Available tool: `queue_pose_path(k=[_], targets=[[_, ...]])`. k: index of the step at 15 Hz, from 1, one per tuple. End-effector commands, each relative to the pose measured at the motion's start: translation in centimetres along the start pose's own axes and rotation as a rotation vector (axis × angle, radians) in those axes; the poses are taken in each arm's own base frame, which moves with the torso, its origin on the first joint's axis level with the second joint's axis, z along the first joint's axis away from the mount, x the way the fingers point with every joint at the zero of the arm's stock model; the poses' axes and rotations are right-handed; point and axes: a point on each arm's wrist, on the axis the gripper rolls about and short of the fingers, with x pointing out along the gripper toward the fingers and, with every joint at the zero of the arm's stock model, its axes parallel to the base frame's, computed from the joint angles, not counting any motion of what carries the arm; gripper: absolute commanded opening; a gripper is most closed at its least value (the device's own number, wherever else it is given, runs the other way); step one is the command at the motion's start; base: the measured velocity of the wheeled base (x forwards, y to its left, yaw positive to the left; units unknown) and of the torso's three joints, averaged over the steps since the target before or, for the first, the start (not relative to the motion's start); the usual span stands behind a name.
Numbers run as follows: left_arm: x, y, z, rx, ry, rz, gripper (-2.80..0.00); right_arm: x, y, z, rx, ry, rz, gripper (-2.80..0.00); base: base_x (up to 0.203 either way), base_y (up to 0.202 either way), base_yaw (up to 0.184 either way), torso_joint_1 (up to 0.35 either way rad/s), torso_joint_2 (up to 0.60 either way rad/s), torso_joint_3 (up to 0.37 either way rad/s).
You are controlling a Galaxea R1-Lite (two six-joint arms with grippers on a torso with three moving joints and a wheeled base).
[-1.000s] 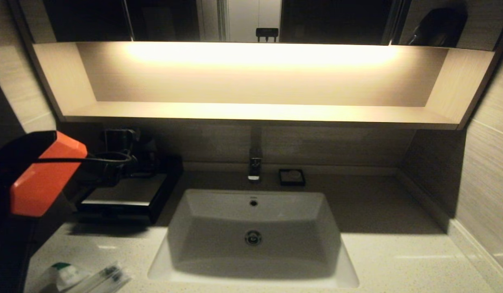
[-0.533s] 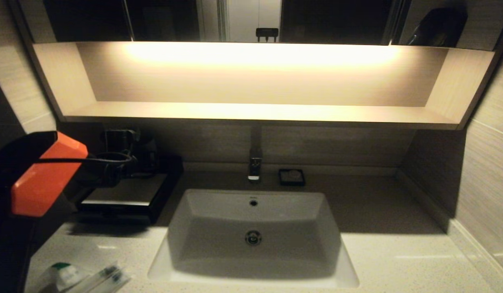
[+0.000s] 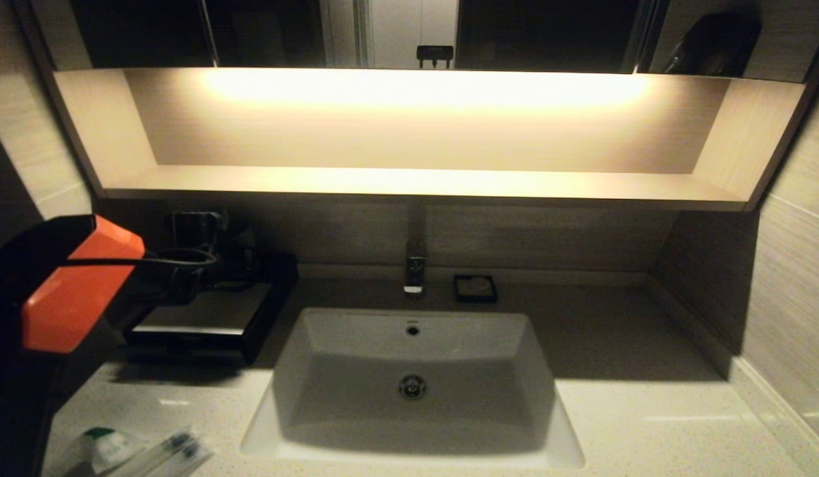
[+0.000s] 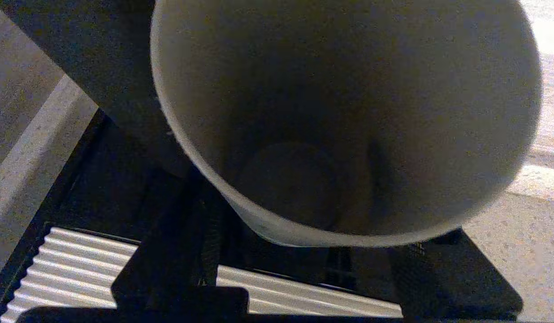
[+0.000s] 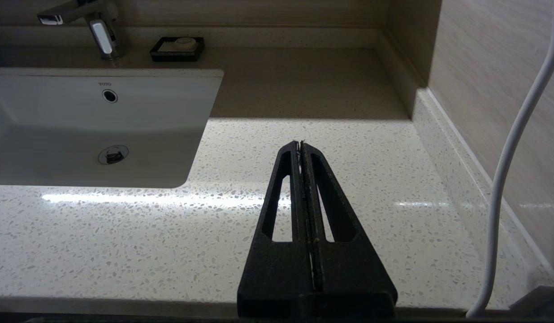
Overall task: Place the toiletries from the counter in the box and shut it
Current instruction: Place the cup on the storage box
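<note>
The toiletries (image 3: 138,454), clear-wrapped packets with green accents, lie on the counter (image 3: 648,424) at the front left corner. The black box (image 3: 211,318) with its pale top panel stands at the back left of the sink; its ribbed top also shows in the left wrist view (image 4: 80,264). My left gripper (image 3: 197,265) hangs over the back of the box, right at a pale grey cup (image 4: 348,112) that fills the left wrist view and hides the fingertips. My right gripper (image 5: 300,143) is shut and empty above the counter (image 5: 124,233), right of the sink.
A white sink basin (image 3: 413,371) sits mid-counter with a tap (image 3: 415,275) behind it. A small black square dish (image 3: 475,289) stands beside the tap. A lit wooden shelf (image 3: 409,179) overhangs the back. A wall (image 5: 483,89) closes the right side.
My left arm has barely moved. Nothing else has moved.
</note>
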Motion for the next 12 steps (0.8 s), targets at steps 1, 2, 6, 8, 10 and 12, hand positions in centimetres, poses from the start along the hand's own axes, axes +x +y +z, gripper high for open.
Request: queue_pose_path(k=[1,2,6,8,10,12], targets=[[0.14,0.02,-0.16,0.000,0.002,0.001,0.00,0.00,0.00,-0.01,0.000,0.000,0.000,-2.80,0.000,0.000,0.000,0.000,0.00,0.000],[0.18,0.02,-0.21,0.001,0.002,0.001,0.00,0.00,0.00,-0.01,0.000,0.000,0.001,-2.80,0.000,0.000,0.000,0.000,0.00,0.000],[0.15,0.09,-0.09,-0.001,-0.002,0.001,0.00,0.00,0.00,-0.01,0.000,0.000,0.000,-2.80,0.000,0.000,0.000,0.000,0.00,0.000],[0.02,0.09,0.10,-0.001,-0.006,0.001,0.00,0.00,0.00,-0.01,0.000,0.000,0.000,-2.80,0.000,0.000,0.000,0.000,0.00,0.000],[-0.26,0.16,0.36,-0.008,-0.009,0.002,0.00,0.00,0.00,-0.01,0.000,0.000,0.000,-2.80,0.000,0.000,0.000,0.000,0.00,0.000],[-0.48,0.11,0.43,-0.009,-0.007,0.001,0.00,0.00,0.00,-0.01,0.000,0.000,0.000,-2.80,0.000,0.000,0.000,0.000,0.00,0.000]])
